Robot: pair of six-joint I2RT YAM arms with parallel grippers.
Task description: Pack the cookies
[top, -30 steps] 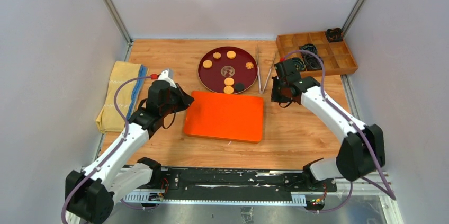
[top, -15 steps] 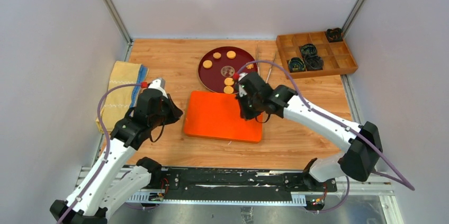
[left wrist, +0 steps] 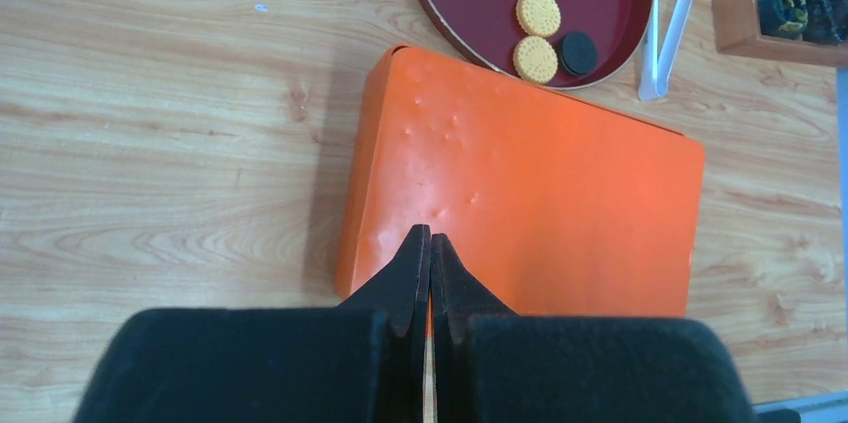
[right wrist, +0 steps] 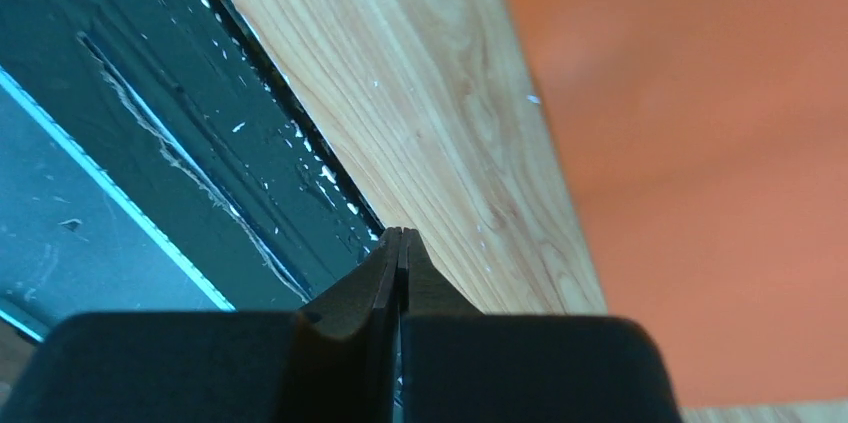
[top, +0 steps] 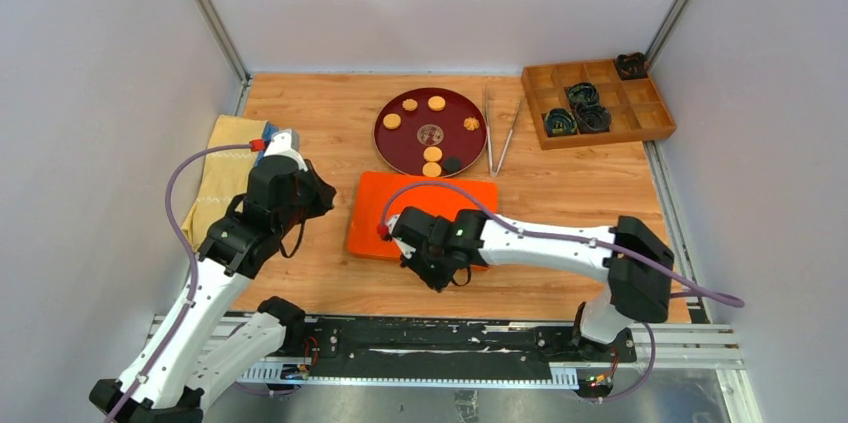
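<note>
The small round cookies (top: 432,154) all sit on the dark red round tray (top: 385,143) at the far middle of the wooden counter (top: 300,103). I count five flat golden-tan ones, a black cookie (top: 452,163) and a knobbly orange-brown cookie (top: 471,124). Two of the tan ones and the black one cluster at the tray's near rim, just beside the far edge of the flat orange rectangular box (top: 440,205). The others are spread apart across the tray.

My left gripper (left wrist: 430,243) is clenched with nothing between its fingers, hanging above the left near corner of the box. My right gripper (right wrist: 400,243) is likewise pressed shut and empty, low over the counter's near edge beside the box.

I judge these cookies light, stiff and brittle. A hard pinch would likely crack or crumb them, and lying flat on a glossy tray they may skate away from a finger. I would take each one across its rim with a gentle squeeze, starting with the well-separated ones. The knobbly one offers rougher purchase but looks the most crumbly. A pair of slim metal tongs (top: 490,133) lies just right of the tray and may suit the job better.
</note>
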